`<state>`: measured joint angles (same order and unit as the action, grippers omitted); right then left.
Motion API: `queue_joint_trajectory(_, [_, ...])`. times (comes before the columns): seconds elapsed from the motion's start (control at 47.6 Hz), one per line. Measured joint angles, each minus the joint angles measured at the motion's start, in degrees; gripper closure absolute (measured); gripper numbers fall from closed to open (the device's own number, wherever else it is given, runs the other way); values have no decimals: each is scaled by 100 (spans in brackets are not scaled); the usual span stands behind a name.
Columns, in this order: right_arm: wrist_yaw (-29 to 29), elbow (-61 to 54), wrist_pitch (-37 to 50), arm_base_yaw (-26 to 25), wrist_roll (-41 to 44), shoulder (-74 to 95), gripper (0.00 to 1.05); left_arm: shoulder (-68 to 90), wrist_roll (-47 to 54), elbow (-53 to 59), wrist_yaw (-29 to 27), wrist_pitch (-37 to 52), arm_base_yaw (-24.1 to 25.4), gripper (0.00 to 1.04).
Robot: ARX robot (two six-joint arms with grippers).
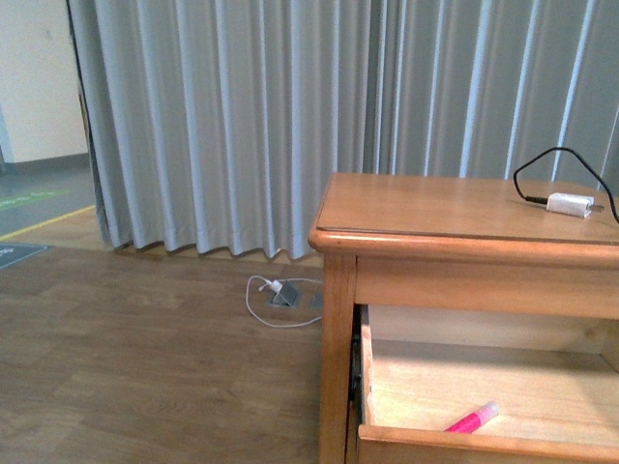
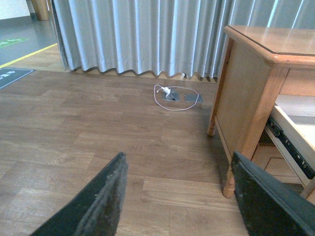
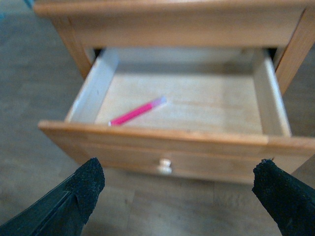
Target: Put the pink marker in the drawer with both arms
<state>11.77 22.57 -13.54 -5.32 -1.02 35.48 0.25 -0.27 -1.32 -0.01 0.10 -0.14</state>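
The pink marker (image 3: 137,111) lies flat inside the pulled-out drawer (image 3: 157,145), near its front left corner; in the front view the pink marker (image 1: 472,418) shows just behind the drawer's front edge (image 1: 484,447). My right gripper (image 3: 179,184) is open in front of the drawer, facing its round knob (image 3: 165,166), with nothing between its fingers. My left gripper (image 2: 178,164) is open over the wooden floor, left of the cabinet, holding nothing. Neither arm shows in the front view.
The wooden cabinet (image 1: 426,208) carries a white charger plug (image 1: 569,204) with a black cable on its top. A white cable (image 2: 172,96) and grey floor sockets lie by the grey curtain (image 1: 290,116). The cabinet's leg (image 2: 229,184) stands close to my left gripper's fingers.
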Motion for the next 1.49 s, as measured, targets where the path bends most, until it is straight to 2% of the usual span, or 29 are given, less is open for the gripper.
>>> queue_joint_trajectory(0.21, [157, -2, 409, 11, 343, 1449, 8, 0, 2, 0, 2, 0, 0, 4])
queue_joint_trajectory(0.357, [101, 72, 1335, 188, 345, 3047, 8, 0, 2, 0, 0, 0, 0, 6])
queue_joint_trajectory(0.484, [-275, 343, 2216, 431, 157, 4092, 8, 0, 2, 0, 0, 0, 0, 6])
queue_joint_trajectory(0.757, [-850, 761, 3373, 697, -190, 5182, 8, 0, 2, 0, 0, -2, 0, 6])
queue_joint_trajectory(1.136, [-1449, 1862, 4878, 765, -243, 6863, 8, 0, 2, 0, 0, -2, 0, 6])
queue_joint_trajectory(1.493, [-1773, 3268, 5254, 745, -181, 8286, 8, 0, 2, 0, 0, -2, 0, 6])
